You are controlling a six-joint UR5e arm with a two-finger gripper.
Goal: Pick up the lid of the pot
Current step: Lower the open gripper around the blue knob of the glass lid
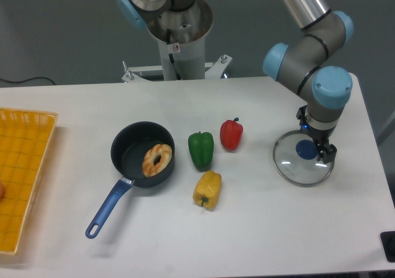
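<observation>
The glass pot lid (295, 167) with a blue knob (303, 149) lies flat on the white table at the right. My gripper (322, 152) points straight down onto it, its dark fingers (318, 147) right at the knob's right side and overlapping it. The fingers hide part of the knob, but they are open, not closed on it. The lid's rim rests on the table.
A dark saucepan (137, 147) with a blue handle holds a bagel (157, 159) at centre left. Green (201, 149), red (231, 134) and yellow (207, 189) peppers stand between the pan and the lid. A yellow basket (21, 167) is at the left edge.
</observation>
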